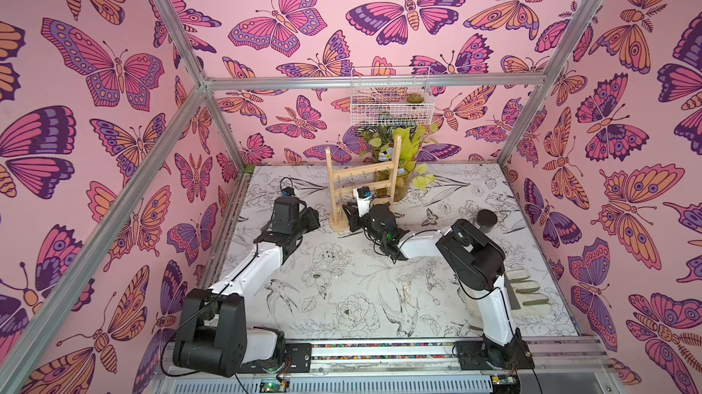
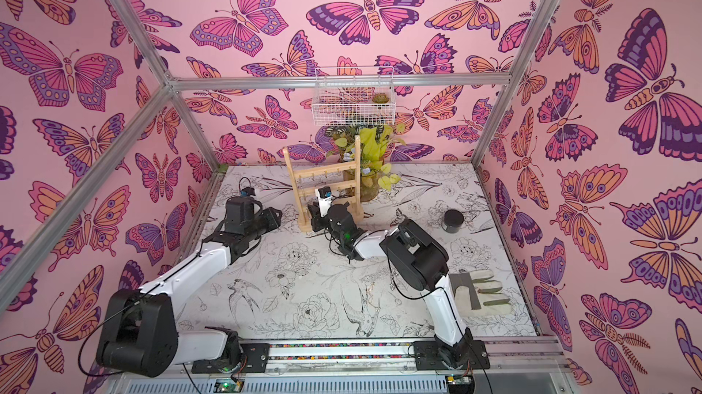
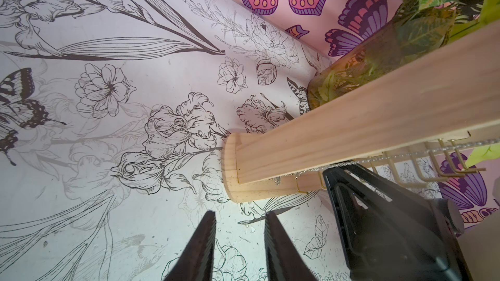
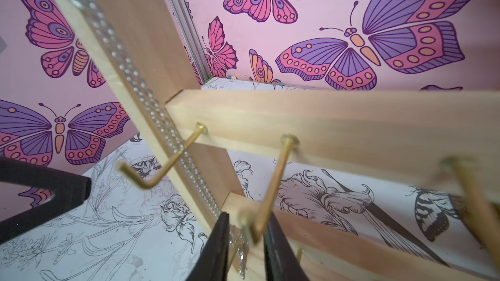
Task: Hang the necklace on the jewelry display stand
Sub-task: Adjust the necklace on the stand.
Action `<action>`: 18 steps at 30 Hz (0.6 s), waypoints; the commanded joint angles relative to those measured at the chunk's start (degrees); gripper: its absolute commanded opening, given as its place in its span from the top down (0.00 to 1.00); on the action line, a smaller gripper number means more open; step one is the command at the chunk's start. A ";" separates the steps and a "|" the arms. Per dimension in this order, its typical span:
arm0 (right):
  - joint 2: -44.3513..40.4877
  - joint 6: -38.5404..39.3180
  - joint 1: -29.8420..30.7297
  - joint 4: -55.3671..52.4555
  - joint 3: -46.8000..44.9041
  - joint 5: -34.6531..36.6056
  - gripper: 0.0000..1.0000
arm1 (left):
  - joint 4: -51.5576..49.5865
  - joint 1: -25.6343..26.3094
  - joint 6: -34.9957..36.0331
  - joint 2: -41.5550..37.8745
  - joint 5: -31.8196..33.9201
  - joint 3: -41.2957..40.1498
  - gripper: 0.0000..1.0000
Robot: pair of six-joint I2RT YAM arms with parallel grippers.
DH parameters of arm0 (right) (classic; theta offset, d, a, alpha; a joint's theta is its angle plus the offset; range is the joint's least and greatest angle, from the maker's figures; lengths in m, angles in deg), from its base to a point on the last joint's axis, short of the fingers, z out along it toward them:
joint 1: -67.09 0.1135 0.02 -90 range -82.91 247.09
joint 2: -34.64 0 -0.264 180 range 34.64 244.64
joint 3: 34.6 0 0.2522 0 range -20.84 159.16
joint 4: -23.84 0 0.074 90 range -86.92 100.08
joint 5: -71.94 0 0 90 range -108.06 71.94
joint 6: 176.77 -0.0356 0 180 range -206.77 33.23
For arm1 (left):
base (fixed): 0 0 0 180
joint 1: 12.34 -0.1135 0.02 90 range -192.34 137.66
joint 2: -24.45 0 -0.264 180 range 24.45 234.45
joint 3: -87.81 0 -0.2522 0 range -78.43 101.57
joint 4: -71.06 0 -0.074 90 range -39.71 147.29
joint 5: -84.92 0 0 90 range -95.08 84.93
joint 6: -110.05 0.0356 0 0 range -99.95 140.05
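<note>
The jewelry display stand [image 1: 362, 179] [image 2: 323, 179], a light wooden rack with gold hooks, stands at the back middle of the table. The necklace [image 4: 130, 68], a fine beaded chain, runs down along the stand's post; its lower end dangles between my right gripper's jaws. It also shows along the hooks [image 3: 411, 151] in the left wrist view. My right gripper [image 4: 247, 214] [image 1: 347, 217] is open at the stand's lower left, with a hook and the chain's end in the gap. My left gripper [image 3: 239, 213] [image 1: 313, 217] is open and empty, just left of the base.
A glass vase of green plants [image 1: 399, 183] stands right behind the stand. A white wire basket [image 1: 389, 101] hangs on the back wall above it. To the right are a dark cylinder [image 1: 487, 219] and a work glove [image 1: 528, 289].
</note>
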 commanded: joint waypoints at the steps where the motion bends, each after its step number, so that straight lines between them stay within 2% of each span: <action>1: -0.81 -0.40 0.33 0.85 2.54 -0.32 0.75 | 0.57 0.16 0.48 0.12 0.28 -0.76 0.67; 12: -0.76 -0.49 0.30 0.53 2.95 -0.62 0.74 | 0.57 0.28 0.52 0.12 0.27 -0.78 0.67; 18: -2.44 -0.26 0.57 1.42 0.16 -0.08 0.74 | 0.57 0.22 0.48 0.23 0.28 -0.61 0.67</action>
